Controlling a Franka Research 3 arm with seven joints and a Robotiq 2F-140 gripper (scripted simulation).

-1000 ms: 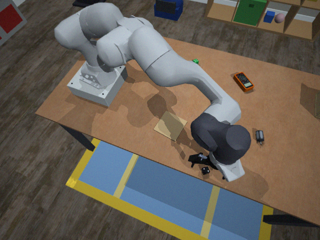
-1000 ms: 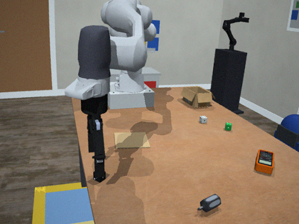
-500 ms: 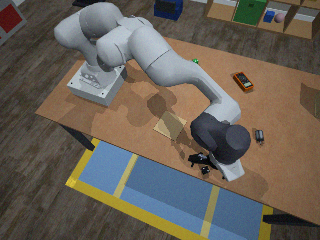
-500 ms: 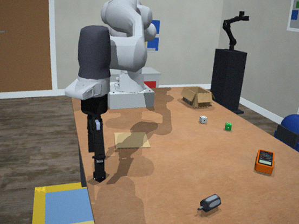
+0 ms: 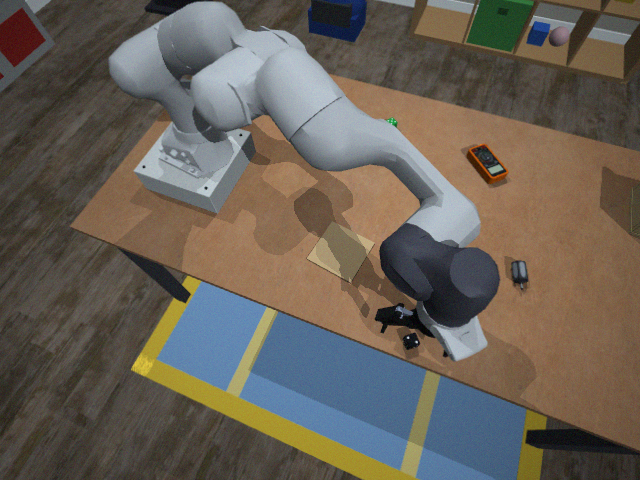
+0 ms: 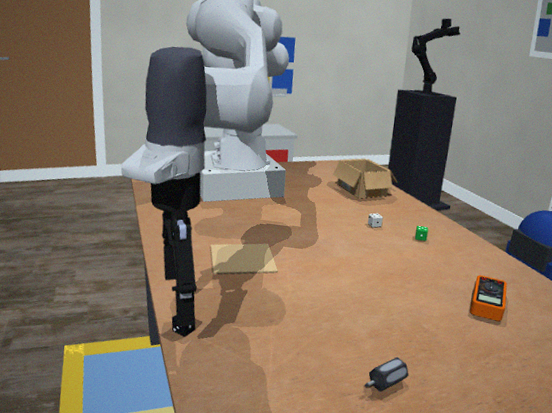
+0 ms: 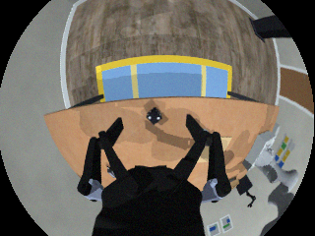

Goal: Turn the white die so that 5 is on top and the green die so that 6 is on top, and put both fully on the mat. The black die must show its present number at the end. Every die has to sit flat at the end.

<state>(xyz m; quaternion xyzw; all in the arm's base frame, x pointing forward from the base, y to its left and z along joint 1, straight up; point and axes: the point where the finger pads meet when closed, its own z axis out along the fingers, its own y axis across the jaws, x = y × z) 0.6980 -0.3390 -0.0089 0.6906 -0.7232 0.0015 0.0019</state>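
My gripper (image 5: 414, 341) (image 7: 154, 121) is open, its fingers low on either side of the black die (image 5: 410, 341) (image 7: 154, 116), with a gap to each. In the exterior view a finger partly covers that die. The black die is on the table near its edge; white pips show, but I cannot tell its top number surely. The white die (image 6: 374, 220) and the green die (image 6: 421, 233) (image 5: 392, 122) lie apart on the table, off the mat. The arm hides the white die in the top view. Their top numbers are too small to read. The pale yellow mat (image 5: 321, 253) (image 6: 221, 265) bears no die.
An orange multimeter (image 5: 486, 163) (image 6: 488, 297) and a grey motor-like part (image 5: 519, 272) (image 6: 388, 374) lie on the table. An open cardboard box (image 6: 372, 188) stands beyond the white die. The arm's base (image 5: 180, 183) (image 6: 242, 184) is at the table's other end.
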